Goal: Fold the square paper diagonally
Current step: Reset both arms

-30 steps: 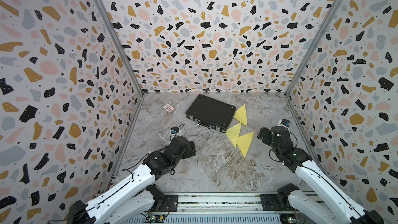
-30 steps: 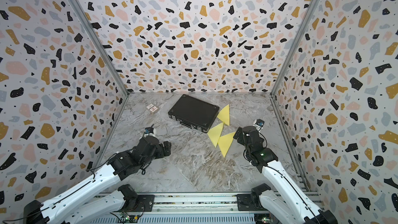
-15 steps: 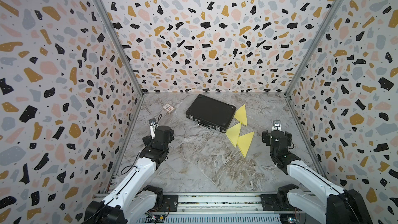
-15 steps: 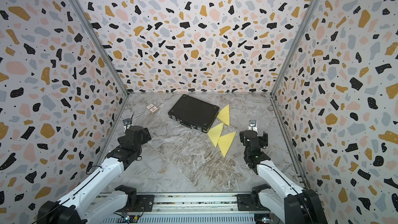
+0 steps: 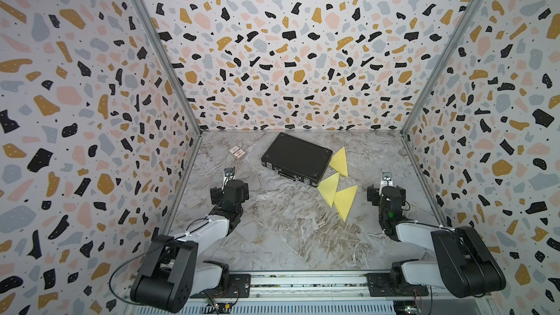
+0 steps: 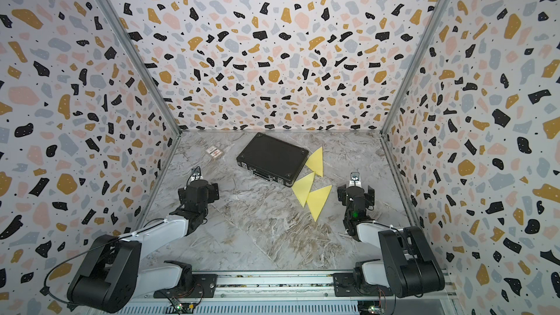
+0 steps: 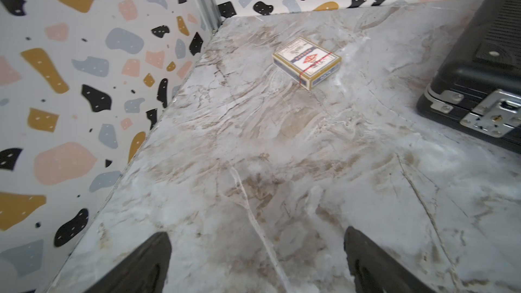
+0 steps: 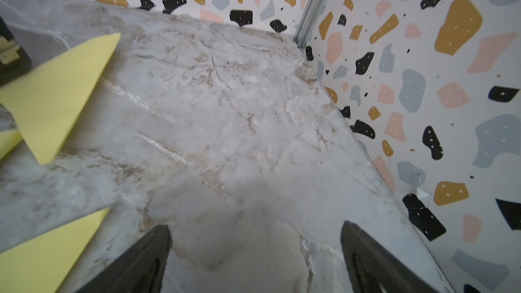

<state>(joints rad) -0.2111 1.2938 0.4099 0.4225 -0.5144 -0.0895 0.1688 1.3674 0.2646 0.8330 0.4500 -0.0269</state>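
— Both arms are held out over the table, left gripper [image 7: 256, 245] and right gripper [image 8: 255, 235] gaping wide, empty.
— Beside the black case [image 5: 295, 158], right of centre, lie three folded yellow triangles [image 5: 345, 200]; folding looks finished, we'd say. Only our left wrist view reads the card pack [image 7: 307, 62], and it shows no paper.

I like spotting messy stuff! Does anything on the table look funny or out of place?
Nothing is spilled or broken. The three yellow paper triangles lie at different angles beside the black case, the two nearer ones touching.
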